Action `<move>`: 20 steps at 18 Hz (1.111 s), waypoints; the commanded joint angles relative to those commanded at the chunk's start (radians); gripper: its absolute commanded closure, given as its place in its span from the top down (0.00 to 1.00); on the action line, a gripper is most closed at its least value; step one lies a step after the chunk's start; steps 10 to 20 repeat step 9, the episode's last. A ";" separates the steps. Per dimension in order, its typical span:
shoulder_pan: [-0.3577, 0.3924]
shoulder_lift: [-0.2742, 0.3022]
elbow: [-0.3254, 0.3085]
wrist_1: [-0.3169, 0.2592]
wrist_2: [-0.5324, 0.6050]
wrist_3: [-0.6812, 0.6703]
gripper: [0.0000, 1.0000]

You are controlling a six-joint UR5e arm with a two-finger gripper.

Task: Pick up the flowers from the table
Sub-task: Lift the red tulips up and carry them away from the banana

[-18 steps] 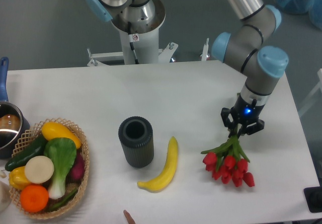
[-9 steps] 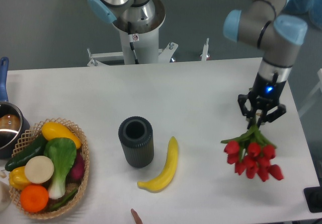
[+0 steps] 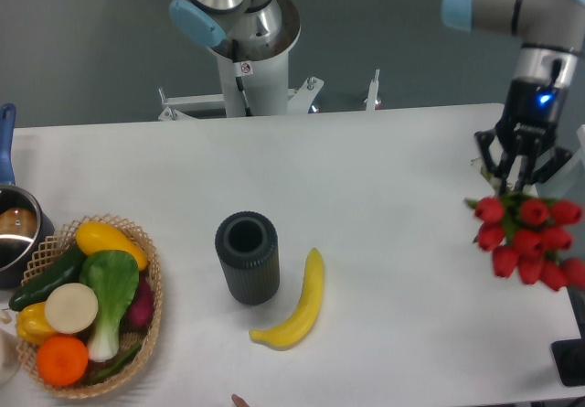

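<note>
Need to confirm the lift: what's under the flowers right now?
The flowers hang from the shut gripper, above the table near its right edge. Nothing else shows beneath; their stems are mostly hidden.

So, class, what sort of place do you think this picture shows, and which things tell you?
Probably a robotics lab test bench: a robot arm's gripper holds red tulips above a plain white table, with a basket of vegetables and a banana set out like props.

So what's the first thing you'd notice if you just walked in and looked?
The bright red flowers, hanging from the gripper at the right edge of the table. Next, the basket of colourful vegetables at the left, then the yellow banana lying beside a dark cylinder cup in the middle.
</note>
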 joint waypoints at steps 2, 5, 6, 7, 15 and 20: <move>0.014 0.002 -0.002 0.000 -0.017 0.000 0.28; 0.020 0.002 -0.002 0.000 -0.044 -0.002 0.28; 0.020 0.002 -0.002 0.000 -0.046 -0.002 0.28; 0.022 0.002 -0.002 0.000 -0.048 -0.002 0.28; 0.028 0.005 -0.008 0.000 -0.052 0.000 0.28; 0.028 0.005 -0.008 0.000 -0.052 0.000 0.28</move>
